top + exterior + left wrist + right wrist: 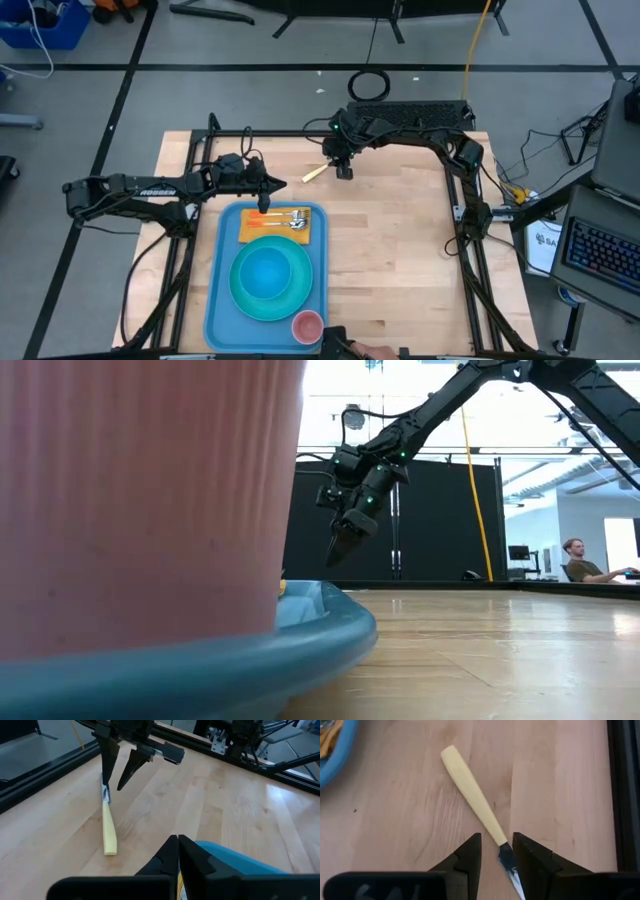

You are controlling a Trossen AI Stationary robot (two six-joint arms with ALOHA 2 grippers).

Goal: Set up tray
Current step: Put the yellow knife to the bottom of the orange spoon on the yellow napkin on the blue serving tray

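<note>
Wooden tabletop (390, 250), pale planks, framed by dark rails. Light-blue tray (220, 310) lies on its near-left part, long side running front to back, flat on the wood. On the tray: a round turquoise plate (245, 295) in the middle with a blue bowl (268, 272) sitting in it; a yellow napkin (250, 232) across the far end, carrying a silver fork (290, 218) and spoon with orange handles (262, 217); a pink cup (307, 325) at the near right corner, which fills the left of the low view. Left arm reaches in from the left side; left tool (279, 184) hangs just past the tray's far edge, fingers pressed together with no gap, nothing between them, as the left wrist view shows. Right arm comes from the far right across the back of the tabletop; right tool (497, 854) is down over a knife (470, 795) with a cream handle lying on bare wood beyond the tray's far right corner, apart from the tray. Its fingers stand partly apart, one on each side of the knife where handle meets blade; cannot tell whether they touch it. A person sits at a desk far off in the room, right of the low view.
</note>
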